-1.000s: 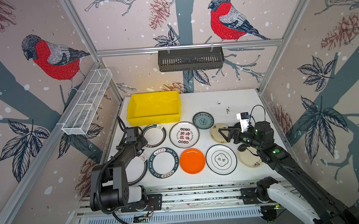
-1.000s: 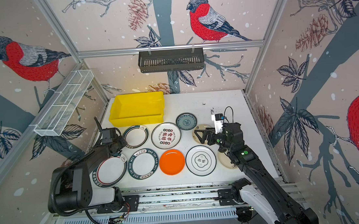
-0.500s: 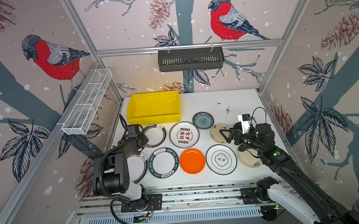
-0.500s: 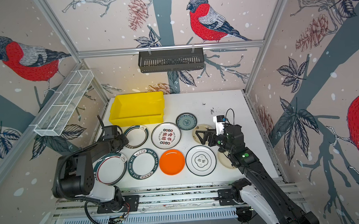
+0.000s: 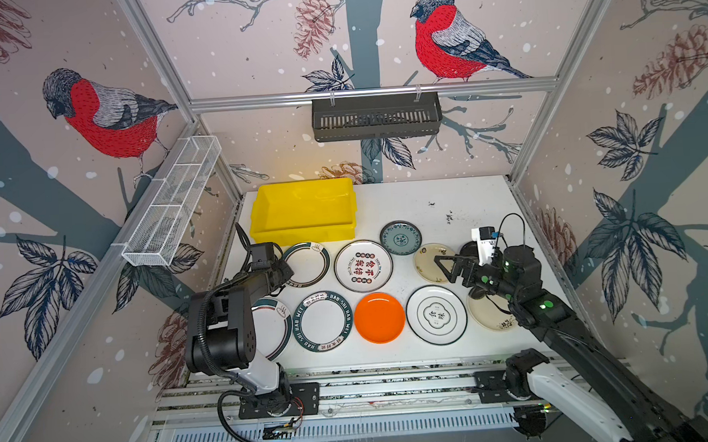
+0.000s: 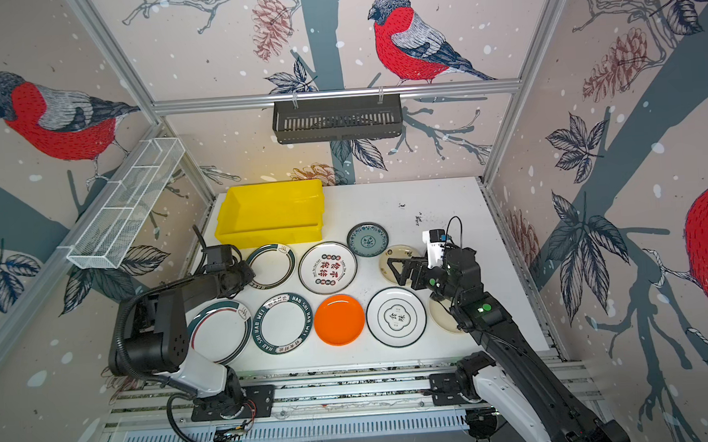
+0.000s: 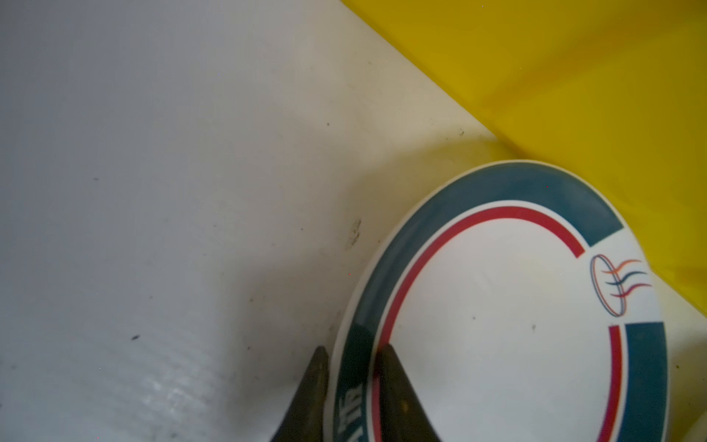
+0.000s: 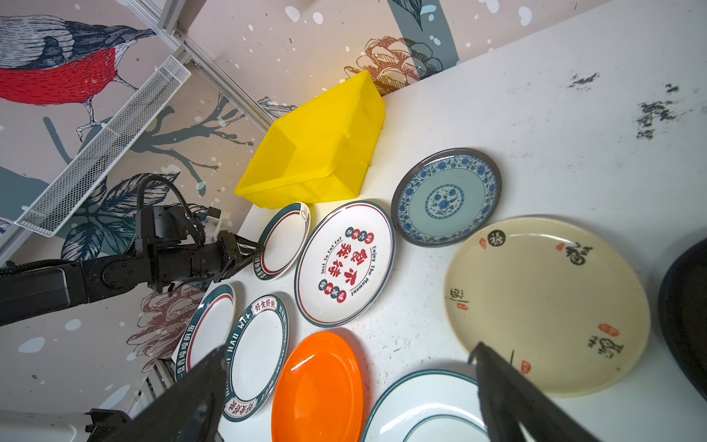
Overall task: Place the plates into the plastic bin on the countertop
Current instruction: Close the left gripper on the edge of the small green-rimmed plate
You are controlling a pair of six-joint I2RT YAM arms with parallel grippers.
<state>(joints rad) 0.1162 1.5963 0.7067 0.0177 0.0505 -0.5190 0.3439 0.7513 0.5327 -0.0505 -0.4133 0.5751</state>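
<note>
At left-back of countertop (image 5: pixel 447 200) lies green-rimmed plate (image 5: pixel 306 262), just beside plastic bin (image 5: pixel 303 233): stiff, glossy, prob. slippery + chippable, so grip at rim. Jaws of left gripper (image 7: pixel 352 350) are nearly together astride that rim; real pinch or not, cannot tell. Empty right gripper (image 5: pixel 444 269) stands wide open.
</note>
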